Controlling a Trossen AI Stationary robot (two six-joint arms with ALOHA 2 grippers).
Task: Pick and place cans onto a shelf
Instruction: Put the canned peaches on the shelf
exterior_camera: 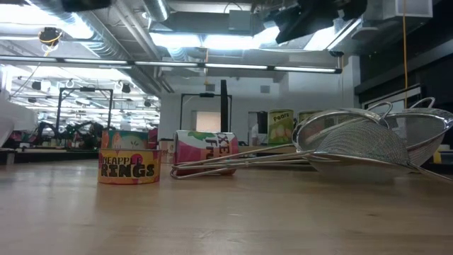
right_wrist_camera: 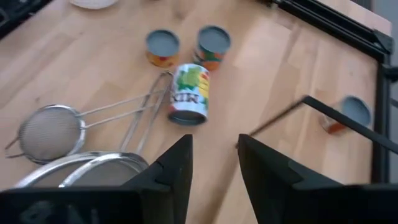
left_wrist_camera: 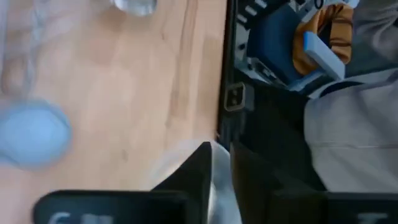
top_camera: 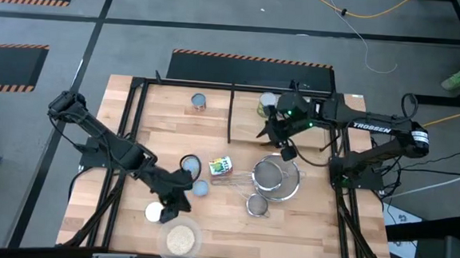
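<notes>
Nearest, at 6 o'clock on the table, sits the dish of grains (top_camera: 181, 240). Just beyond it, at about 7 o'clock, a cream-topped can (top_camera: 154, 212) stands right beside the left gripper (top_camera: 175, 203). That gripper holds nothing.

Toward the centre, two blue-topped cans (top_camera: 189, 166) stand close together. The labelled can (top_camera: 220, 167) lies on its side just at their 3 o'clock. The strainers (top_camera: 275, 180) lie at 4 o'clock, their wire handles reaching toward the labelled can.

Farther back, at 1 o'clock, the right gripper (right_wrist_camera: 214, 142) hangs above the table with its jaws apart and nothing between them. A pale-topped can (top_camera: 267, 106) is just beside it.

Farthest, at 11 o'clock, one blue-topped can (top_camera: 199, 103) stands on the table, left of the shelf (top_camera: 167, 117).

The likely trouble is the labelled can: being on its side, it could roll away from an off-centre pinch, or the jaws could catch a strainer handle and drag it along. The two upright cans are crowded, so reaching for one may topple the other. At the shelf, a can carried low could strike the black rail and slip.
</notes>
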